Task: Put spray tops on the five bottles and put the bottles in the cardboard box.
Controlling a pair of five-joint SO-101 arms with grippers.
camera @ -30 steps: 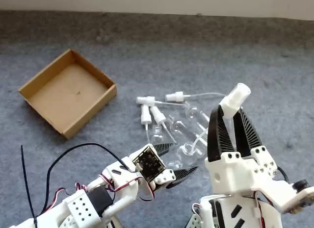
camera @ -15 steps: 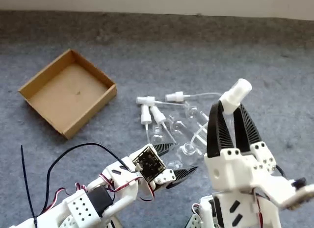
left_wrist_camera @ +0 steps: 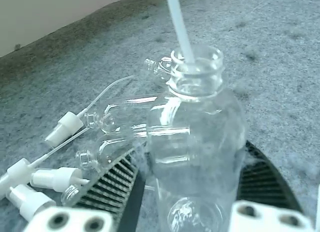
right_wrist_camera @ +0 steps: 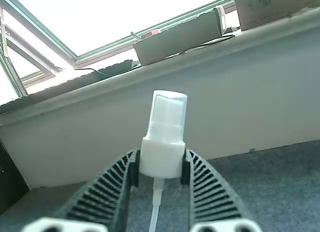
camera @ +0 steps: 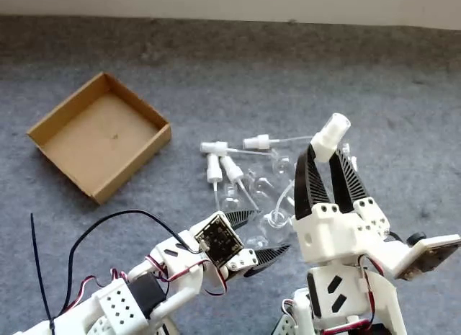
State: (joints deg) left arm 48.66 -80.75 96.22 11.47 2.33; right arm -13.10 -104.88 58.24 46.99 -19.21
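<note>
My right gripper (camera: 323,156) is shut on a white spray top (camera: 333,130), which sticks up past its fingertips; the right wrist view has that top (right_wrist_camera: 164,132) pinched at its collar between the fingers (right_wrist_camera: 120,177). Its thin tube runs down into the open neck of a clear bottle (left_wrist_camera: 195,142). My left gripper (camera: 261,235) is shut on this bottle (camera: 274,221) and holds it upright by the body. The cardboard box (camera: 101,133) stands open at the left.
Several loose spray tops (camera: 215,168) and clear bottles (camera: 281,166) lie in a cluster on the grey carpet between the box and the grippers. In the left wrist view they lie beyond the held bottle, the tops (left_wrist_camera: 55,178) to one side.
My right gripper has moved left and lower with the spray top, bringing it closer over the held bottle. The left arm has kept still.
</note>
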